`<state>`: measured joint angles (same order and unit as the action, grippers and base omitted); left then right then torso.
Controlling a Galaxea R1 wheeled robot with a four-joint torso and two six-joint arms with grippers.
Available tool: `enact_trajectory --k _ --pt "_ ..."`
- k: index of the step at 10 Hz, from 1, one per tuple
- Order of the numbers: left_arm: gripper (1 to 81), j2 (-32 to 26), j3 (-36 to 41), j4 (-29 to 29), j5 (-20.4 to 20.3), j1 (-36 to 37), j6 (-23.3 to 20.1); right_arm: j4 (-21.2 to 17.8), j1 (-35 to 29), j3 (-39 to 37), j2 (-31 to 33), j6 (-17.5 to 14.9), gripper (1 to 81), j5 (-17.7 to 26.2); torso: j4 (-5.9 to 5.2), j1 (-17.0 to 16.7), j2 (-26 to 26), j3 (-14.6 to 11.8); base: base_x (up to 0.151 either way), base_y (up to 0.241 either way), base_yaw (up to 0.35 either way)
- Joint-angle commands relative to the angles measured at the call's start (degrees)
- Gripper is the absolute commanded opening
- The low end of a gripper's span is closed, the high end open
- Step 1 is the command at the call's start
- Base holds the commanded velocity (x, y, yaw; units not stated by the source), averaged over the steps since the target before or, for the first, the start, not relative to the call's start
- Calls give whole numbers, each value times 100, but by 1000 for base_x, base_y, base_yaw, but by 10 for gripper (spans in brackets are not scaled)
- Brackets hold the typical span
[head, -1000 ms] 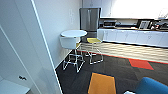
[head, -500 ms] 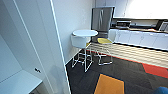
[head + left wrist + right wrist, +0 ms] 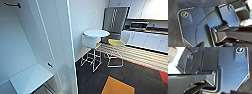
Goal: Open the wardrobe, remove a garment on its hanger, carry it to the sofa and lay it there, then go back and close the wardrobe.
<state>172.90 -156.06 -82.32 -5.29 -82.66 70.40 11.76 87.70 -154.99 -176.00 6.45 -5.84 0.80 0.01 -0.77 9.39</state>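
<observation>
Camera swung left since the earlier frames: wardrobe now looms at left, standing open, white interior and dark rail showing, round surface and stools shifted right. Jacket not seen. Pincer state: cannot tell, either arm. Judgement: square up to the door before reaching.
</observation>
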Motion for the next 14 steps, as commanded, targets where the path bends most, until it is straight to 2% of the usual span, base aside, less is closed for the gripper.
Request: enact_trajectory --k 1,14 --pt "811 8 6 -56 213 193 -35 -25 -151 31 -61 -12 811 303 0 0 0 0 0 0 291" --pt "811 26 6 -47 221 167 -35 -25 -143 31 -61 -12 811 311 0 0 0 0 0 0 280"
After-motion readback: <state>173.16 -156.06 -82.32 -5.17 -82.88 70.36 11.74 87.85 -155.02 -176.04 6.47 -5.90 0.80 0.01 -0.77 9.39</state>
